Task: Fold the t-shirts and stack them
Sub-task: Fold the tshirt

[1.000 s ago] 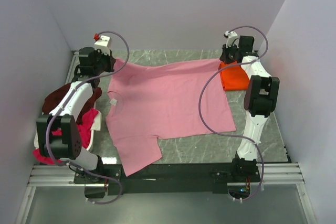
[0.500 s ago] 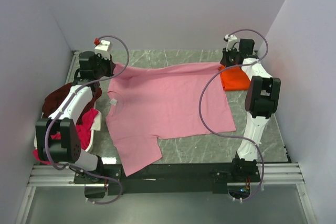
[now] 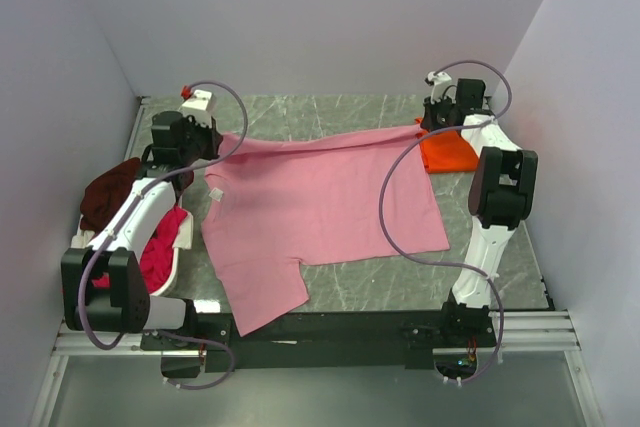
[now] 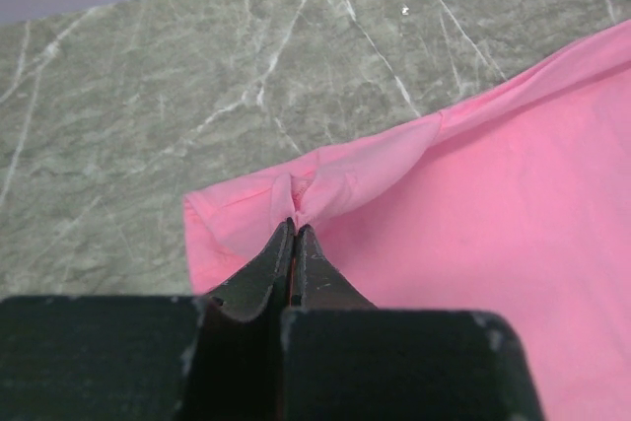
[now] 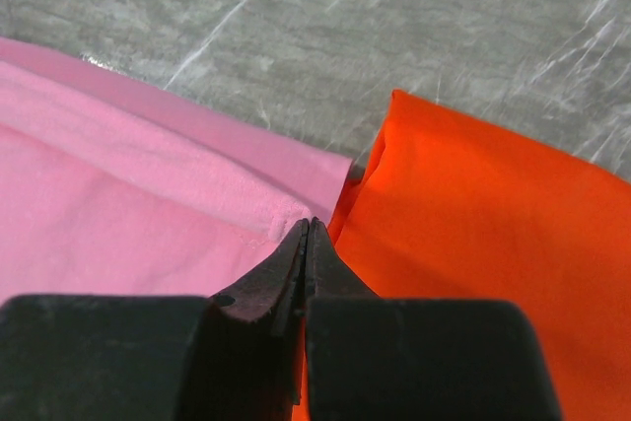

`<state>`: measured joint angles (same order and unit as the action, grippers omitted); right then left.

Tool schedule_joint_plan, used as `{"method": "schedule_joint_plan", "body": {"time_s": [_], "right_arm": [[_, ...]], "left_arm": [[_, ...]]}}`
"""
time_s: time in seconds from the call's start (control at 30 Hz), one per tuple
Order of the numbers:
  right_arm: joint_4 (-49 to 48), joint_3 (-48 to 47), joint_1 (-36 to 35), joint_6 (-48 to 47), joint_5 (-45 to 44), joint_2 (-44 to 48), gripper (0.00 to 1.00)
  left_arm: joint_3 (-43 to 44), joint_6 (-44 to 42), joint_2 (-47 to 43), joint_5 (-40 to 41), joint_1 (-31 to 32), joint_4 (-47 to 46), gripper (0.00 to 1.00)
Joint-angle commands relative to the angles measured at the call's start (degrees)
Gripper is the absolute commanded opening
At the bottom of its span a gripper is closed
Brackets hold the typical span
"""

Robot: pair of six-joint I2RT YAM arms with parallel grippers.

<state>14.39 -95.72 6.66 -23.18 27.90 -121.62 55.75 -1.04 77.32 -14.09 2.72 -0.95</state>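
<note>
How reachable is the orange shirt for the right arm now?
Likely yes: the orange shirt lies just beside the right arm, but its jaws are shut on the pink shirt.

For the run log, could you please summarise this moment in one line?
left gripper: shut on pink t-shirt | right gripper: shut on pink t-shirt | orange t-shirt: beside right gripper

I see bare worktop [image 3: 330, 112] along the far side, behind the pink shirt [image 3: 320, 202], and a strip at the near right. The orange shirt [image 3: 447, 152] blocks the far right corner, and a heap of shirts [image 3: 108, 192] crowds the left wall [image 3: 60, 67].
</note>
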Motion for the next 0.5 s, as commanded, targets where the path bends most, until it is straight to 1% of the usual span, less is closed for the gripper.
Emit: {"method": "schedule_joint_plan", "body": {"time_s": [0.0, 0.17, 0.27, 0.3, 0.4, 0.43, 0.47], "right_arm": [[-0.59, 1.58, 0.55, -1.52, 0.31, 5.16, 0.00], [-1.30, 4.66, 0.64, -2.66, -0.48, 7.01, 0.00], [-0.68, 5.98, 0.73, -3.36, -0.74, 8.15, 0.02], [-0.33, 6.68, 0.73, -3.80, -0.92, 8.77, 0.04], [-0.76, 8.52, 0.90, -3.89, -2.58, 10.96, 0.22], [-1.47, 9.49, 1.08, -3.89, -3.37, 11.84, 0.29], [-2.08, 11.33, 1.43, -3.89, -3.81, 12.63, 0.32]], "left_arm": [[-1.16, 2.60, -2.70, 0.81, 0.62, 0.33, 0.00], [-2.22, 3.94, -2.96, 1.43, 0.88, 0.77, 0.01], [-2.83, 4.47, -2.61, 1.69, 0.97, 3.06, 0.01], [-2.84, 4.73, -2.35, 1.61, 0.97, 4.19, 0.01], [-3.10, 5.34, -2.26, 0.11, 1.32, 6.57, 0.06], [-3.80, 5.69, -2.43, -0.58, 1.50, 7.71, 0.14], [-4.24, 5.70, -3.39, -1.81, 1.50, 8.07, 0.21]]}}
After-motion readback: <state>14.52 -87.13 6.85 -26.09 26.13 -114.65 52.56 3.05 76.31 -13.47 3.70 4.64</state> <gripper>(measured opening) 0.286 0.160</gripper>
